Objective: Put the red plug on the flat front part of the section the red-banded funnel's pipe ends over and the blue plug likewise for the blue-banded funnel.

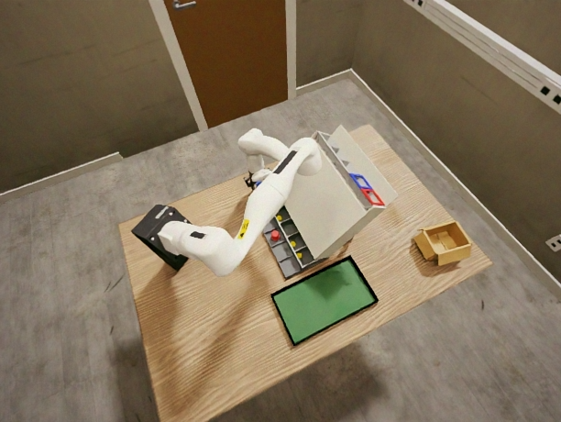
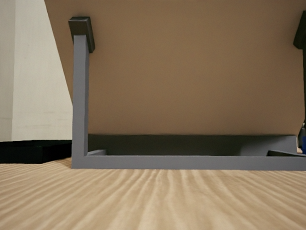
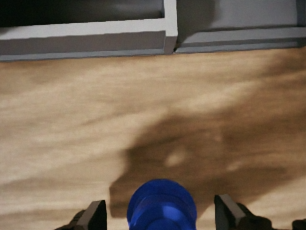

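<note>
The bench point(image 1: 206, 358) point(image 2: 155, 200) point(image 3: 60, 115) has a light wood-grain top and stands on a grey floor point(image 1: 60, 284), with a brown door point(image 1: 234, 55) in the wall behind it. The top view shows the red plug point(image 1: 275, 235) on a flat front section of the grey base point(image 1: 289, 267) point(image 2: 175, 163) point(image 3: 85, 44), yellow marbles in compartments behind that strip, and the red-banded funnel point(image 1: 372, 197) adjacent to the blue-banded funnel point(image 1: 361, 181) at the upper edge of the sloping cover point(image 1: 321, 202) point(image 2: 187, 75). It also shows a green tray point(image 1: 325, 300) and an open cardboard box point(image 1: 446, 243). The exterior view shows the cover's underside and an upright support point(image 2: 80, 95), both hidden from above. The wrist view shows the blue plug point(image 1: 258, 183) point(image 2: 304, 145) point(image 3: 162, 207) upright on the bench, outside the base. The gripper point(image 1: 250, 181) point(image 3: 160, 214) is released and partly open, with its fingers on opposite sides of the blue plug, a visible gap at each side; it grasps nothing.
</note>
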`<state>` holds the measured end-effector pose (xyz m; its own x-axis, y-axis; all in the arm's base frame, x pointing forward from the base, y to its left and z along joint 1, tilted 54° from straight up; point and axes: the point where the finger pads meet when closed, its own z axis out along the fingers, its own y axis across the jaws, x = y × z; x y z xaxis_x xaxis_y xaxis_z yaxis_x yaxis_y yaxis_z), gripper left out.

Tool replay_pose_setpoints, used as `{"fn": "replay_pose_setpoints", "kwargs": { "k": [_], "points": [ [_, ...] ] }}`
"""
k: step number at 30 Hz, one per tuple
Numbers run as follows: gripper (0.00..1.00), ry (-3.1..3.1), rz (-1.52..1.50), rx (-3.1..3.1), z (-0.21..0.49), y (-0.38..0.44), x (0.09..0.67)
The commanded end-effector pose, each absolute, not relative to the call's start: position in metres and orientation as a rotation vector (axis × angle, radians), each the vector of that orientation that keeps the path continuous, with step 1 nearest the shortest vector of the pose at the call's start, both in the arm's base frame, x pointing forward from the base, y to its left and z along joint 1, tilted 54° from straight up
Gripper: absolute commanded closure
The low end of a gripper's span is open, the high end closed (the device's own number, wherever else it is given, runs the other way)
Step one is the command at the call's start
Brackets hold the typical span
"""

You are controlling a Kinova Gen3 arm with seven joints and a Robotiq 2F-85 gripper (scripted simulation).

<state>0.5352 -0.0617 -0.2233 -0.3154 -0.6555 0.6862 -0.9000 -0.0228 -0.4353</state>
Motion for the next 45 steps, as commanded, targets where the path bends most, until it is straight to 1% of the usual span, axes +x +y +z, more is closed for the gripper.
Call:
{"fn": "replay_pose_setpoints", "kwargs": {
  "k": [1, 10, 11, 44, 45],
  "points": [
    [0.3, -1.979, 1.254, 1.642, -0.225, -0.061, 0.536],
    [0.3, -1.979, 1.254, 1.642, -0.225, -0.061, 0.536],
    [1.0, -1.979, 1.254, 1.642, -0.225, -0.061, 0.536],
    [1.0, -1.979, 1.254, 1.643, -0.224, -0.06, 0.536],
    [1.0, -1.98, 1.254, 1.643, -0.183, -0.007, 0.515]
  ]
}}
